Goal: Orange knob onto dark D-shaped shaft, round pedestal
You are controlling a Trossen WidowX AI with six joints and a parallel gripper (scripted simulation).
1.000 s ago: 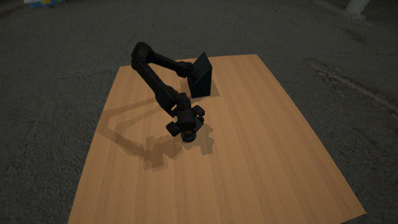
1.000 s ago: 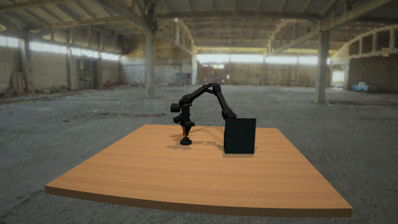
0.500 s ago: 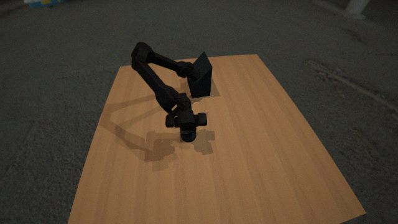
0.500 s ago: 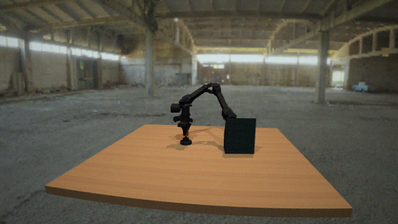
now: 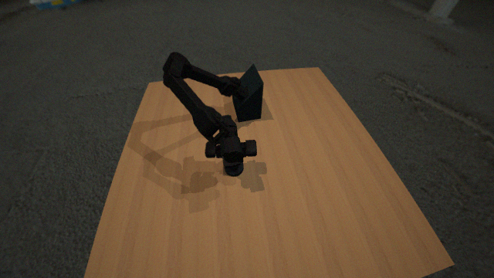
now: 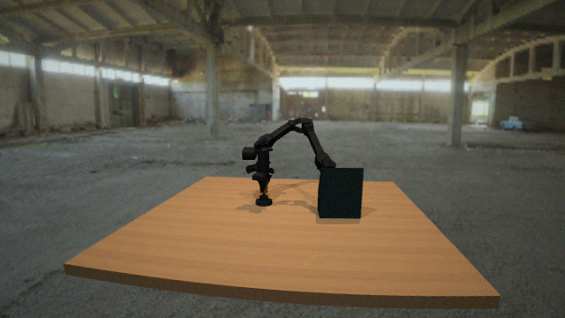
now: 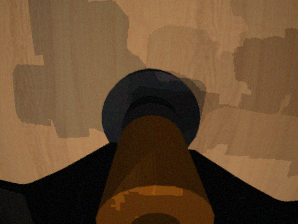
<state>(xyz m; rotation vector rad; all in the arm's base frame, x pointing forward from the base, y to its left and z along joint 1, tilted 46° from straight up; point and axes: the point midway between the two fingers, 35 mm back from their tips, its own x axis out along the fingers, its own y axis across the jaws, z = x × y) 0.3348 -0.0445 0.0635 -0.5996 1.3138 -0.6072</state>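
Note:
The orange knob (image 6: pixel 264 191) (image 7: pixel 152 165) is held upright between the fingers of my gripper (image 6: pixel 263 187) (image 7: pixel 152 153), which is shut on it. In the top view the arm's wrist hides the knob. The dark round pedestal (image 5: pixel 234 171) (image 6: pixel 264 202) (image 7: pixel 114 114) stands on the table directly below the knob. In the wrist view the knob's lower end overlaps the pedestal's raised middle. The dark shaft is not clearly visible, and its flat side is hidden. I cannot tell how far the knob sits over the shaft; its bottom appears slightly above the pedestal's wide base.
A dark box-like block (image 5: pixel 250 106) (image 6: pixel 340 193) stands on the wooden table (image 5: pixel 309 193) (image 6: pixel 221 247) beside the arm's base. In the exterior view it is right of the pedestal. The arm arches from there to the pedestal, and its shadows fall around it.

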